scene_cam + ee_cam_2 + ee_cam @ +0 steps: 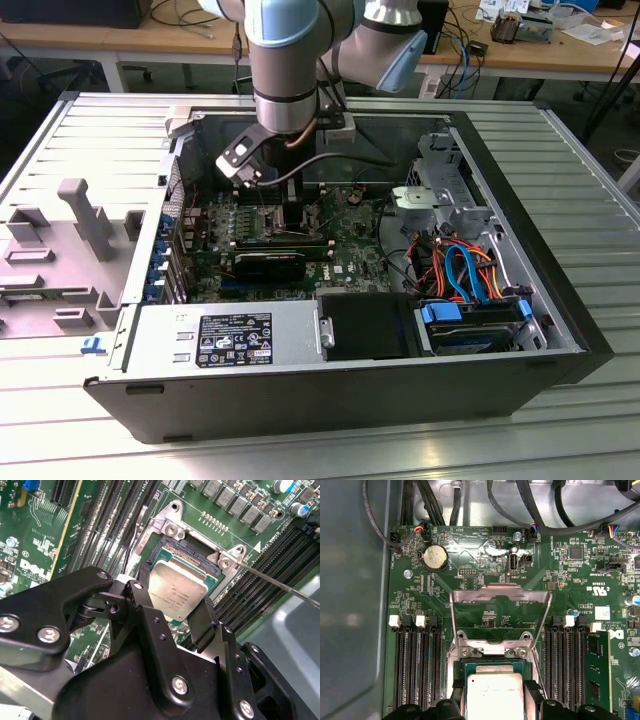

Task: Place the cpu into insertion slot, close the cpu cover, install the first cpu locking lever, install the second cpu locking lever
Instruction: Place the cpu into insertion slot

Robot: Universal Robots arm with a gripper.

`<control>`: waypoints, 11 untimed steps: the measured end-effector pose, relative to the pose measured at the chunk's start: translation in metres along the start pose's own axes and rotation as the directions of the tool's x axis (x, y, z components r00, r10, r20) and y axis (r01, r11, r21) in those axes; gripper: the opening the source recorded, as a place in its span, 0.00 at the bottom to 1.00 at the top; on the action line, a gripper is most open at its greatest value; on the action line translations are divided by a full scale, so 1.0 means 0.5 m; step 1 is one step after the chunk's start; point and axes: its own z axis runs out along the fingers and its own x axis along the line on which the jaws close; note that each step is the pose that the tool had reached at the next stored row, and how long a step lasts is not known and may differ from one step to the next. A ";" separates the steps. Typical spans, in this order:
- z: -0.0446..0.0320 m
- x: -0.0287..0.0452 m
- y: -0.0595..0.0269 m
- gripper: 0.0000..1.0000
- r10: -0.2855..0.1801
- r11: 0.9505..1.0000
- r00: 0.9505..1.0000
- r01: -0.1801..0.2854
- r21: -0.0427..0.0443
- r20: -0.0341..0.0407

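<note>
Open tower case [350,405] lies on its side on the ribbed aluminium worktop [590,150]. Grey power supply [225,340] sits along the near wall, blue and orange cables [465,268] are bundled toward the exterior view's right, and a grey plastic fixture [85,215] is beside the case on the exterior view's left. First wrist view, on the green motherboard [485,560]: coin cell [434,557], black memory slots [417,665], one green memory stick [597,667] seated, black cables [540,510] past the board edge.
</note>
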 end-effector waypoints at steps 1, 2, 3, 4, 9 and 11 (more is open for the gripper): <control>0.001 0.000 0.000 0.55 0.001 1.000 1.000 -0.001 0.000 0.000; 0.002 0.000 0.000 0.55 0.001 1.000 1.000 -0.001 0.000 0.001; 0.003 0.000 0.000 0.55 0.003 1.000 1.000 -0.003 0.000 0.001; 0.004 0.000 -0.001 0.55 0.004 1.000 1.000 -0.004 0.000 0.002; 0.007 0.001 -0.003 0.55 0.011 1.000 1.000 -0.011 0.000 0.003; 0.009 0.001 -0.003 0.55 0.010 1.000 1.000 -0.010 0.000 0.003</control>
